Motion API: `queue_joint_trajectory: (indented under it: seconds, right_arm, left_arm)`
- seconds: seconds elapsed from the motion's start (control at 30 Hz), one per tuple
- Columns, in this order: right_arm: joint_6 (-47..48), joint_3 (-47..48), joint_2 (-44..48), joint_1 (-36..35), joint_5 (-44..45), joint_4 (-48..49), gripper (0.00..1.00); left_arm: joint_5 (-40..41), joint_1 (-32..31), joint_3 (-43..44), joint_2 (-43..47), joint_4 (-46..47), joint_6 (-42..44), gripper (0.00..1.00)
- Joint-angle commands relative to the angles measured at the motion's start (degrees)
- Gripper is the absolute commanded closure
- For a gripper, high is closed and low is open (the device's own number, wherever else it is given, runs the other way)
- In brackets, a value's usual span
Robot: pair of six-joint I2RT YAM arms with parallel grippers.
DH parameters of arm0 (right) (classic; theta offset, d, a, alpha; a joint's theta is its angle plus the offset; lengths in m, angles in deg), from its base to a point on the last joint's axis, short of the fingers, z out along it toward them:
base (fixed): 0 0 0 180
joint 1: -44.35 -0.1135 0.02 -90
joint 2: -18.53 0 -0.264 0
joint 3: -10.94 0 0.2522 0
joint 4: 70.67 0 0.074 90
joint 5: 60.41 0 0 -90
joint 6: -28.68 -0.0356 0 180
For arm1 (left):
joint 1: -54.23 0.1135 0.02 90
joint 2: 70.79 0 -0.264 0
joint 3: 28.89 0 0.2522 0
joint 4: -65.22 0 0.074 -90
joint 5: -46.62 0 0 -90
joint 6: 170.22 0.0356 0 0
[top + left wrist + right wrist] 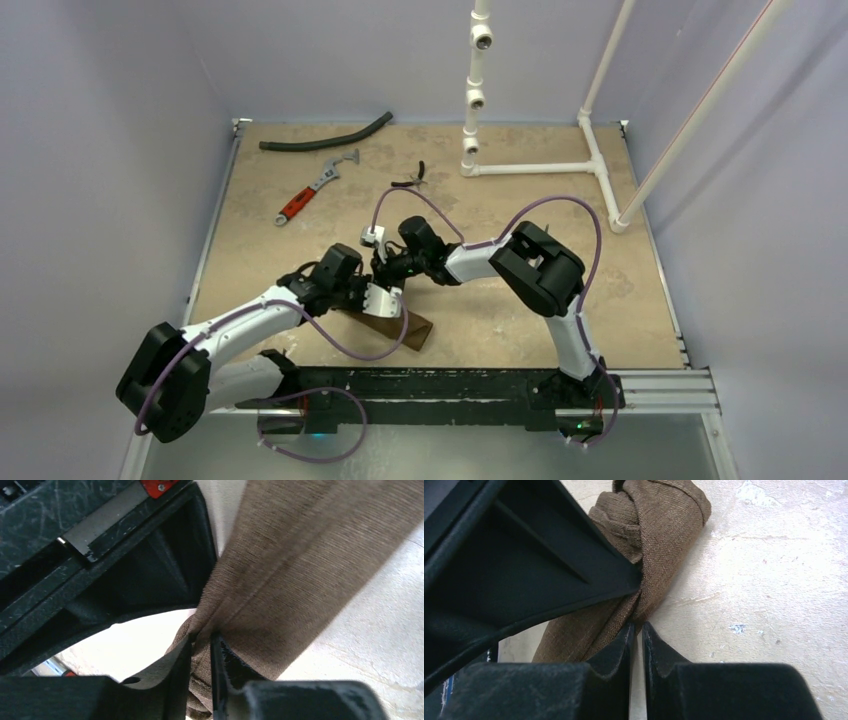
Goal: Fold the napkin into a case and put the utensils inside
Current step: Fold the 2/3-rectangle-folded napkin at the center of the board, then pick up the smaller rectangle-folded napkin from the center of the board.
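Note:
The dark-brown napkin [408, 328] lies bunched on the table just in front of the arm bases. Both grippers meet over its far end. My left gripper [378, 298] is shut on the napkin: in the left wrist view, cloth [300, 570] fills the narrow gap between the fingers [202, 637] and stretches away taut. My right gripper [386, 268] has its jaws almost together [637, 625], pinching a fold of the napkin [659, 535] at the very tips. The other arm's black body fills the upper left of each wrist view. The utensils are out of view.
A black hose [325, 137] lies at the back left, with a red-handled wrench [310, 192] below it. Small black pliers [412, 178] sit mid-back. A white pipe frame [540, 168] stands at the back right. Walls close in on three sides.

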Motion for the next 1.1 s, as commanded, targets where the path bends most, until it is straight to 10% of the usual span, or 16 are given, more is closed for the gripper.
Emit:
queue_joint_trajectory:
  seconds: [0.0, 0.37, 1.07]
  right_arm:
    - [-0.02, -0.08, 3.08, -0.36, -3.09, -1.13, 0.85]
    - [-3.81, -9.46, 16.17, 4.69, 1.23, 5.31, 0.74]
    - [-41.52, -23.75, 5.21, 0.29, -22.99, 56.42, 1.00]
  left_arm:
    - [2.09, -0.06, -2.10, 0.35, 5.92, 2.27, 0.76]
    - [1.77, 0.02, -5.20, 1.34, 6.94, 2.54, 0.73]
    - [2.04, -0.01, -6.10, 2.22, 8.82, 0.61, 0.72]
